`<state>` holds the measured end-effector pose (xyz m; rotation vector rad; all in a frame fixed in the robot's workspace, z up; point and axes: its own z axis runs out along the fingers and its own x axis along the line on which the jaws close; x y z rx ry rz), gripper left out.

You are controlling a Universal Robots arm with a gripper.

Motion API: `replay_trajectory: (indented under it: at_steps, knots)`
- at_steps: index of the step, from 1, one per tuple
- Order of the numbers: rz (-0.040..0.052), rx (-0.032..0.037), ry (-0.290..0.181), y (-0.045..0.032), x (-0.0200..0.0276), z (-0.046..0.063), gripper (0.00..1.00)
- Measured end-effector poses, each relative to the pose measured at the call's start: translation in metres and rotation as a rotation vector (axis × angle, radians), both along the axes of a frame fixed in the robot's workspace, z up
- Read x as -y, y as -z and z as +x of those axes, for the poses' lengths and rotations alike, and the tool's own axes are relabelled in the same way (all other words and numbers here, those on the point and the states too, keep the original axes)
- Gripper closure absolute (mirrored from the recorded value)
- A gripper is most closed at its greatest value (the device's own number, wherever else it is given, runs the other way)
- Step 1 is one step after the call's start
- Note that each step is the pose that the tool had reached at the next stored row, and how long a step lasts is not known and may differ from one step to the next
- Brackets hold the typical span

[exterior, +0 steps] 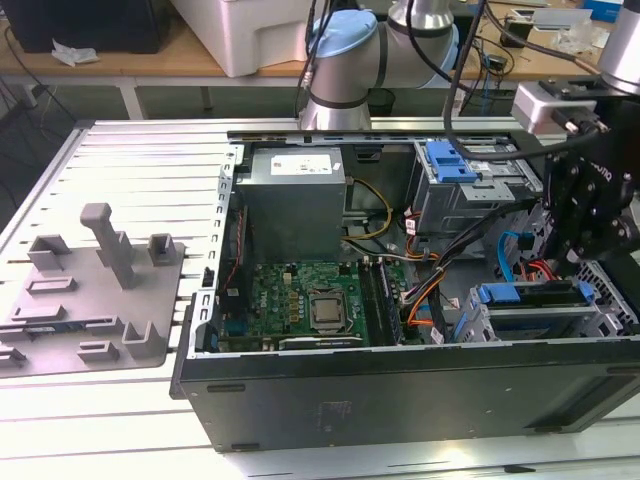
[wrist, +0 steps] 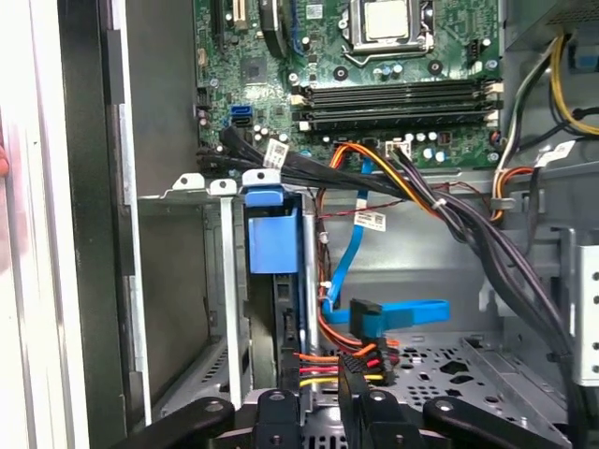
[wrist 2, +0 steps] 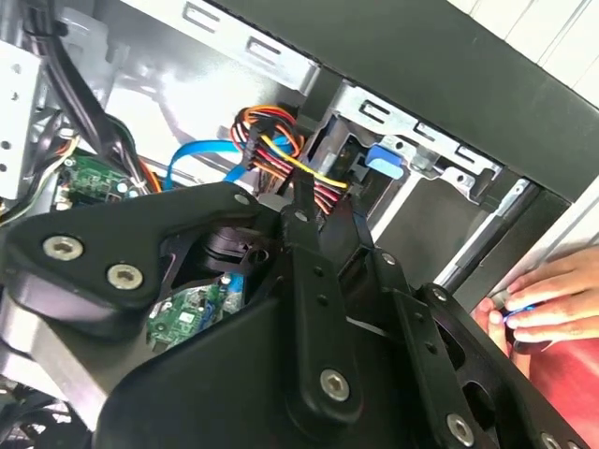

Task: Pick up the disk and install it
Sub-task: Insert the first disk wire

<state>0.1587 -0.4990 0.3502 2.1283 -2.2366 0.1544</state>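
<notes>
Black and angular, the gripper (exterior: 575, 228) is seen at the exterior view's right, lowered into the open computer case (exterior: 400, 395) just above the drive cage (exterior: 600, 320). It is partly open; nothing is seen held in it. In the first wrist view the gripper (wrist: 323, 416) is placed just beside a bundle of orange, red and yellow wires (wrist: 342, 360), and contact with them cannot be judged. In the second wrist view the gripper (wrist 2: 318, 210) is pointed toward the same coloured wires near the cage.

The disk (exterior: 530, 296) is found seated in the drive cage at the corner of the case nearest the camera on the exterior view's right, its blue carrier frame lying along the cage's top. In the first wrist view the disk (wrist: 271, 238) is shown edge-on in its slot, with the blue tab of the frame standing at the cage mouth. A flat blue data cable (wrist: 342, 267) is draped beside it, apart from the gripper.

A green motherboard (exterior: 300, 300) is laid across the case floor, and a grey power-supply box (exterior: 295, 195) is mounted behind it. A light-blue latch plate (exterior: 450, 160) is set on the farther drive bay. A grey fixture plate (exterior: 85, 300) is placed on the slatted table (exterior: 130, 200), well apart from the case, at the exterior view's left. In the second wrist view a person's hand (wrist 2: 547, 299) is rested just outside the case wall.
</notes>
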Motion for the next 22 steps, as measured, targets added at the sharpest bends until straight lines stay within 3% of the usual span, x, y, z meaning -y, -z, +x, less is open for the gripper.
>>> replay_trajectory:
  at_steps: [7, 13, 17, 22]
  knots:
    - [-0.0027, 0.0000, 0.000, -0.0090, -0.0082, 0.000, 0.69]
    - [-0.0049, 0.0000, 0.000, -0.0116, -0.0144, -0.001, 0.69]
    - [-0.0054, 0.0000, 0.000, -0.0123, -0.0164, -0.002, 0.69]
    - [-0.0055, 0.0000, 0.000, -0.0209, -0.0203, -0.003, 0.69]
